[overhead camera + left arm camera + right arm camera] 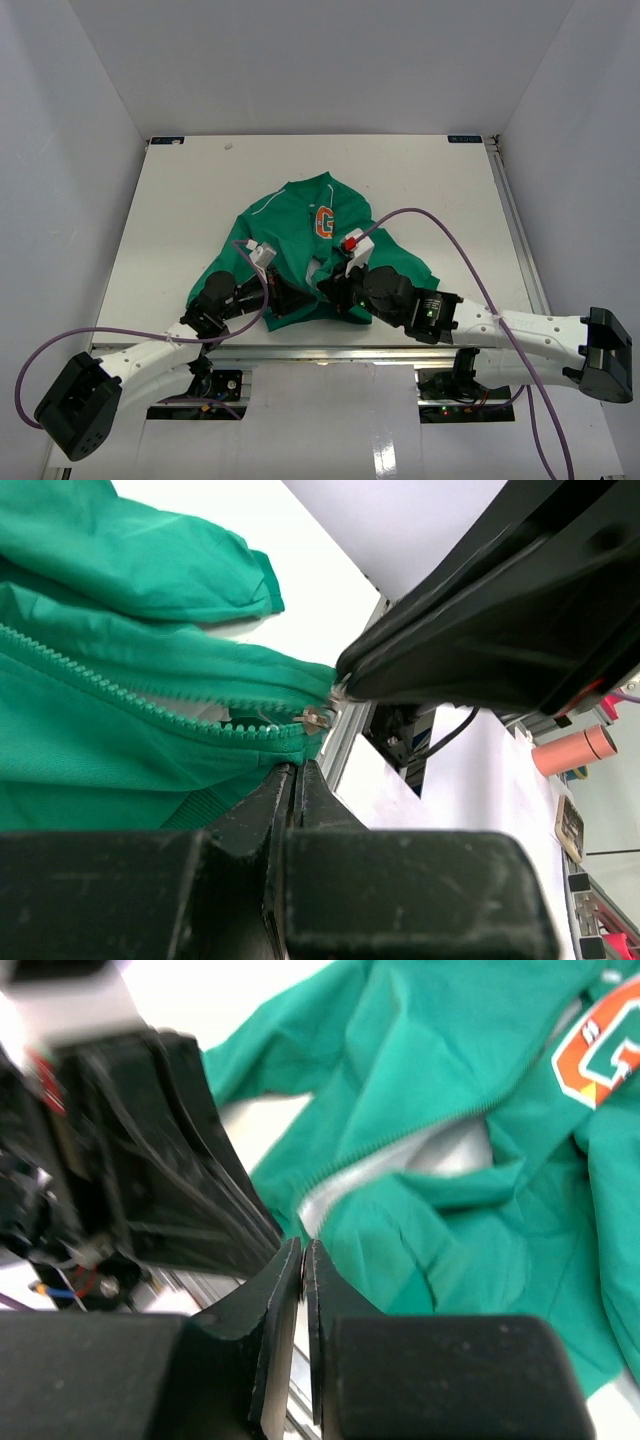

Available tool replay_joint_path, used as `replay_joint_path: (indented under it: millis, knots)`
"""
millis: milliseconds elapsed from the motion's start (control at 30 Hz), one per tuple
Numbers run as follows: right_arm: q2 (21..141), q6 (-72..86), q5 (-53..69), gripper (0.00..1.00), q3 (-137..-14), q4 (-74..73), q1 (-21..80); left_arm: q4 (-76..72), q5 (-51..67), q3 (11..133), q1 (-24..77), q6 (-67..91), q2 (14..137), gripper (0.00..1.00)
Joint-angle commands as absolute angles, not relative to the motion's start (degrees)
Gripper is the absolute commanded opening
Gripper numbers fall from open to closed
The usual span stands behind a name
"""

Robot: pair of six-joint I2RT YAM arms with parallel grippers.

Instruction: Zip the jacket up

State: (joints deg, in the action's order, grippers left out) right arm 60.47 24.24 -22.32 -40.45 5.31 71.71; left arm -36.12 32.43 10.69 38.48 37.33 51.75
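White flat bench [170, 200] between pale walls, seen from above. At lower left of that view, black two-fingered left hand [297, 772] reaching in low, fingers pressed together, tips right against the bottom hem of a small green fabric jacket [300, 225]; cannot tell whether cloth is caught between them. Jacket crumpled at the middle of the bench, sleeves spread toward lower left and right, orange "G" chest emblem [325, 221] facing up just right of centre. In the left wrist view, green zipper teeth [150, 705] running from the left edge down to a small metal slider [314, 718] at the hem, rows parted, pale lining between. Further right, black right hand [302, 1255], fingers closed to a thin slit, tip just beside the slider; cannot tell whether anything is nipped.
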Motion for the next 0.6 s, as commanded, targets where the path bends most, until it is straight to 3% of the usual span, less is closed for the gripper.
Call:
replay_joint_path:
  millis: [0, 400, 467, 567]
  knots:
    - [61.74, 23.33, -22.63, 0.10, -44.74, 10.55, 71.28, -35.20, 33.64, 10.13, 38.76, 35.92, 51.06, 0.00]
    - [64.77, 17.22, -23.34, 0.08, -47.19, 7.10, 71.28, -34.40, 34.25, 10.16, 38.76, 35.63, 50.04, 0.00]
    - [64.58, 11.82, -20.94, 0.14, -47.37, 6.71, 71.28, -34.06, 34.28, 10.41, 38.76, 35.60, 50.03, 0.00]
    - [62.54, 3.44, -18.05, 0.34, -47.35, 4.28, 70.92, -33.02, 34.60, 10.72, 38.76, 35.54, 49.71, 0.00]
